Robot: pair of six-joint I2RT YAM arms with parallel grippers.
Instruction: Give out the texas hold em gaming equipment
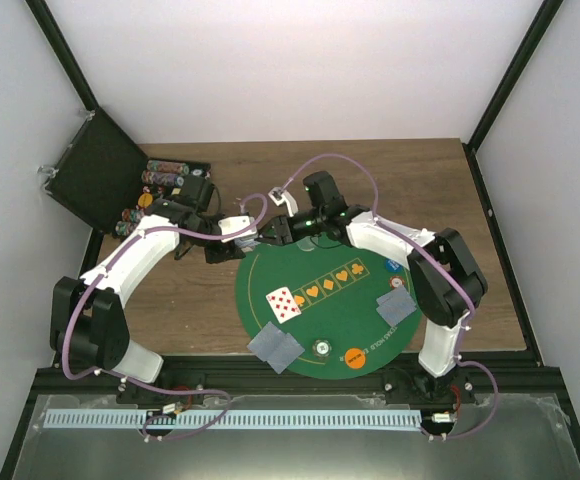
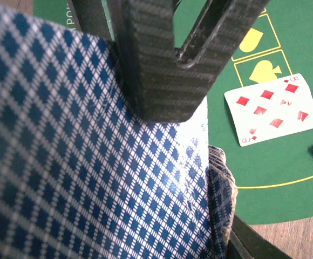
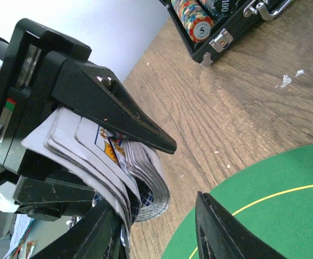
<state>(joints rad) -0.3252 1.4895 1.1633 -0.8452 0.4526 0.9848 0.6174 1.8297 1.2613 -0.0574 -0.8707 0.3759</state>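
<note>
Blue-backed cards (image 2: 81,162) sit clamped as a stack in the left gripper (image 1: 250,240), the right gripper (image 3: 155,204) stands with fingers apart just beside that stack's end, a face-up card (image 2: 272,108) lies past both on the green mat (image 2: 286,178), and chips (image 3: 195,19) stand in a black case (image 1: 170,190) beyond the left gripper.

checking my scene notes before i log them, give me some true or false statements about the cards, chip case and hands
The left hand clamps a deck of cards. True.
The face-up card on the green mat shows spades. False: it shows red diamonds.
The chip case is closed. False: its lid stands open.
The right hand has its jaws apart. True.
</note>
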